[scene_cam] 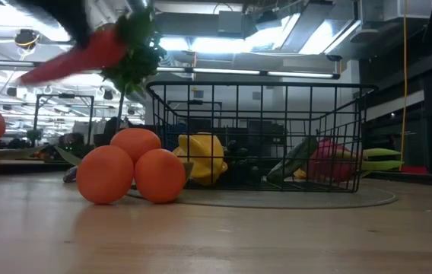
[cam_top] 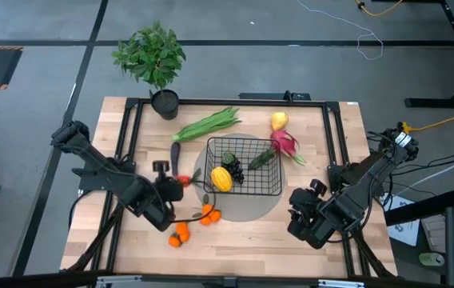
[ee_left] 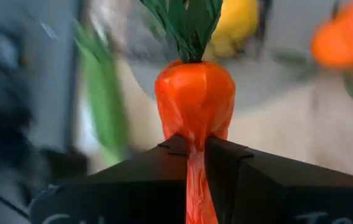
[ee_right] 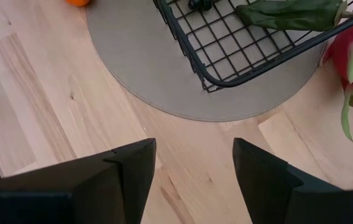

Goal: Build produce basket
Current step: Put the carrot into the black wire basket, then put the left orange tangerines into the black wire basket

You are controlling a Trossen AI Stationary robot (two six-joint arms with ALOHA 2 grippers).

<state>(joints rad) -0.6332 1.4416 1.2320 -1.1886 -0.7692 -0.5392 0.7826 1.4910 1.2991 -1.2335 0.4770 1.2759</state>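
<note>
Left fingers (ee_left: 195,162) clenched on carrot (ee_left: 194,102) | carrot points at basket (cam_top: 245,166), toward right edge | right fingers (ee_right: 195,165) released, near front-right corner

Table (cam_top: 251,240): pale wood, matt, visible grain. Basket (cam_top: 247,144): thin black metal wire. Carrot (ee_left: 194,99): glossy, plastic-looking orange skin. Round mat (ee_right: 133,62): matt grey.

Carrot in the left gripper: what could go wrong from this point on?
The left gripper pinches the carrot around its middle, but it may swing or slip out before reaching the basket. Lifted beside the basket's wall, it could catch the rim on the way in. The tangerines lie just below and could be knocked. The right gripper waits open nearby.
</note>
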